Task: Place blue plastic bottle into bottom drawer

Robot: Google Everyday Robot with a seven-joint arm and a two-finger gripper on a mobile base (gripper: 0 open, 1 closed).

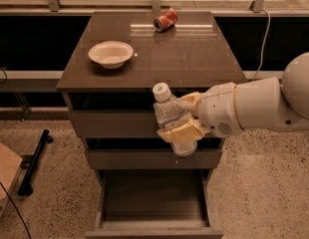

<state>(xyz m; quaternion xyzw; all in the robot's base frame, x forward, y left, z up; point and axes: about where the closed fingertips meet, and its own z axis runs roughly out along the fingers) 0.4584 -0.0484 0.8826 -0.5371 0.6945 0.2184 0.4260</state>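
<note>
My gripper (pixel 183 117) is shut on the blue plastic bottle (pixel 170 117), a clear bluish bottle with a white cap and a pale label. It holds the bottle nearly upright, tilted slightly left, in front of the two upper drawer fronts and above the open bottom drawer (pixel 153 198). The bottom drawer is pulled out toward me and its wide box interior shows nothing inside. My white arm (pixel 264 103) reaches in from the right.
A white bowl (pixel 110 54) sits on the left of the cabinet top (pixel 194 54). A crushed red-orange soda can (pixel 165 20) lies at the back of the top. A cardboard box (pixel 4 176) and a black bar (pixel 35 161) lie on the floor at left.
</note>
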